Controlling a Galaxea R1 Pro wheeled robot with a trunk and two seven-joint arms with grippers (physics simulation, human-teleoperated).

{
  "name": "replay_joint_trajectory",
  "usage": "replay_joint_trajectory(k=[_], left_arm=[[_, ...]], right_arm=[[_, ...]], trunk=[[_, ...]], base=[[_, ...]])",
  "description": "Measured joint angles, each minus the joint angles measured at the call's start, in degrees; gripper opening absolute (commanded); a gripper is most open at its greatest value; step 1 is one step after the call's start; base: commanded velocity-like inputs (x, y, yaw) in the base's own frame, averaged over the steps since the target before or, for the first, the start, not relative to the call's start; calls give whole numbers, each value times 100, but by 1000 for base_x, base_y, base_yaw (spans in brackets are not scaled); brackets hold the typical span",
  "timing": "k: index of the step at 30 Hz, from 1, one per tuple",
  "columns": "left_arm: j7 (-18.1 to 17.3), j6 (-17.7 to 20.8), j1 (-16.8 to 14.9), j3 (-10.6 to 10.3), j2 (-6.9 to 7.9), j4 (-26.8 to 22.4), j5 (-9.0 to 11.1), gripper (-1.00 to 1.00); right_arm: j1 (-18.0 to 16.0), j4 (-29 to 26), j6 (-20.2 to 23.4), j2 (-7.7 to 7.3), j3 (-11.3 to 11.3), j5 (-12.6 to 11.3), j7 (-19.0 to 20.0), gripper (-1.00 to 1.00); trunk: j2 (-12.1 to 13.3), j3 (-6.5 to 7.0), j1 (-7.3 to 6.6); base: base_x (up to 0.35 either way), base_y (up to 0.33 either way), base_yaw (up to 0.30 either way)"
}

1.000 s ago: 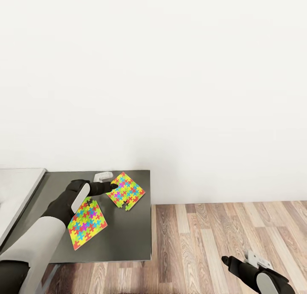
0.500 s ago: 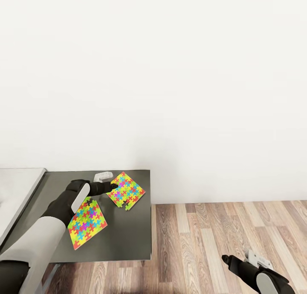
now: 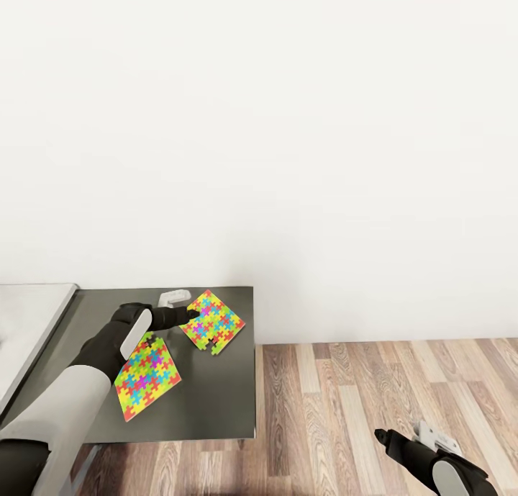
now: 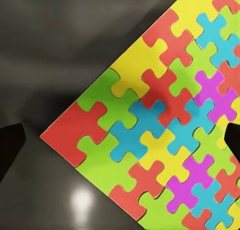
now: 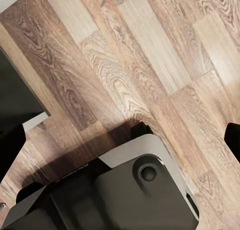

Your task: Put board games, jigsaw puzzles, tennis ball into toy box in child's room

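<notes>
Left gripper (image 3: 191, 314) sits at the left side of the far jigsaw puzzle (image 3: 211, 322), jaws spread wide in the wrist view with the red corner piece (image 4: 70, 135) between the fingertips, nothing clamped. Second jigsaw puzzle (image 3: 147, 379) lies just beside, under the left forearm. Both rest flat on the dark grey top (image 3: 216, 402). Right gripper (image 3: 381, 435) hangs low over the wood floor (image 3: 374, 388), fingers apart, empty.

A plain white wall (image 3: 288, 122) fills the upper part of the head view. Below it, a white skirting board (image 3: 388, 335) runs along the right side, and wood-plank floor (image 3: 374, 388) spreads across the lower right, grain running in mixed browns.
</notes>
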Motion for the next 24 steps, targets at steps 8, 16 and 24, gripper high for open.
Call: replay_joint_trajectory(k=[8, 16, 24], left_arm=[[-377, 1, 0, -3, -10, 0, -18, 100], [-589, 1, 0, 5, -24, 0, -24, 100], [-610, 1, 0, 21, -29, 0, -11, 100]], right_arm=[[2, 0, -3, 0, 0, 0, 0, 100], [1, 0, -1, 0, 0, 0, 0, 100], [1, 0, -3, 0, 0, 0, 0, 100]], trunk=[[0, 0, 0], [0, 0, 0], [0, 0, 0]], base=[[0, 0, 0], [0, 0, 0], [0, 0, 0]])
